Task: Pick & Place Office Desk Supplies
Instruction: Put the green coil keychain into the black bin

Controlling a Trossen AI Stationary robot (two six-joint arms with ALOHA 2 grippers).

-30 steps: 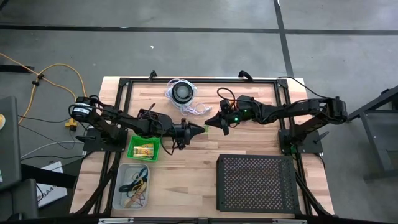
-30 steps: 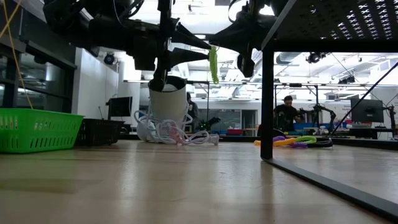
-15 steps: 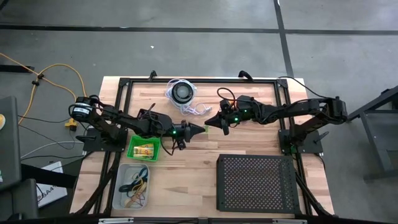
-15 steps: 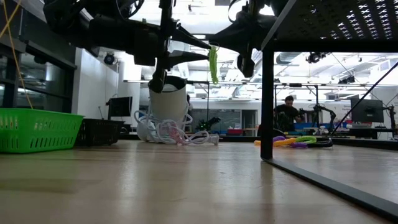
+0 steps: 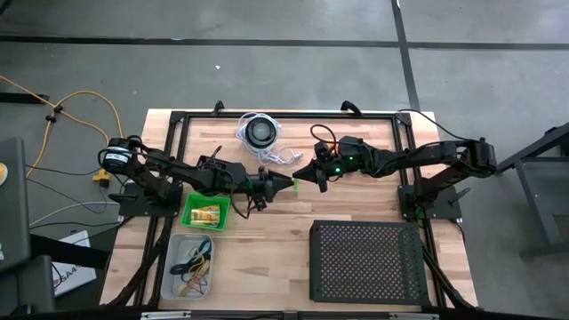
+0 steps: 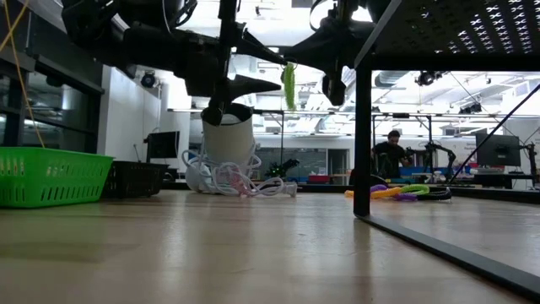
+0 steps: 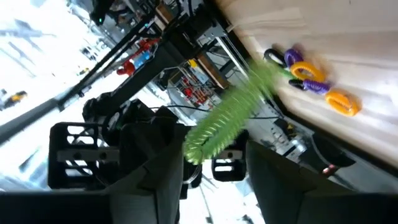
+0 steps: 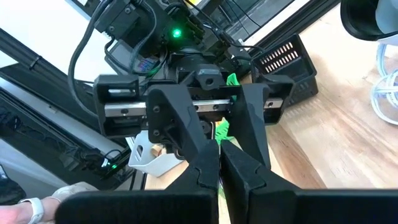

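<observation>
A green spiral coil (image 6: 289, 84) hangs in the air above the middle of the table, held by my right gripper (image 5: 300, 176), which is shut on it. My left gripper (image 5: 286, 181) faces it from the table's left and is open. In the left wrist view its fingers stand on either side of the coil (image 7: 230, 118) without touching it. Several orange and purple rings (image 7: 311, 78) lie on the wood below. Yellow packets sit in the green basket (image 5: 190, 219). Cables lie in the clear bin (image 5: 174, 267). My right gripper pinches the green coil between its two fingers at the coil's upper end (image 8: 222, 132). The fingers come level from the table's right. The coil hangs below the fingers, lifted clear of the table, its lower end (image 6: 290, 105) free.
The black perforated tray (image 5: 366, 260) fills the near right of the table and stands raised on legs (image 6: 363, 127). The black disc with its white coiled cord (image 5: 260, 133) sits at the far edge. Bare wood lies between the basket and the tray.
My left gripper has shifted slightly beside the hanging coil. The right gripper and the coil have kept their place.
</observation>
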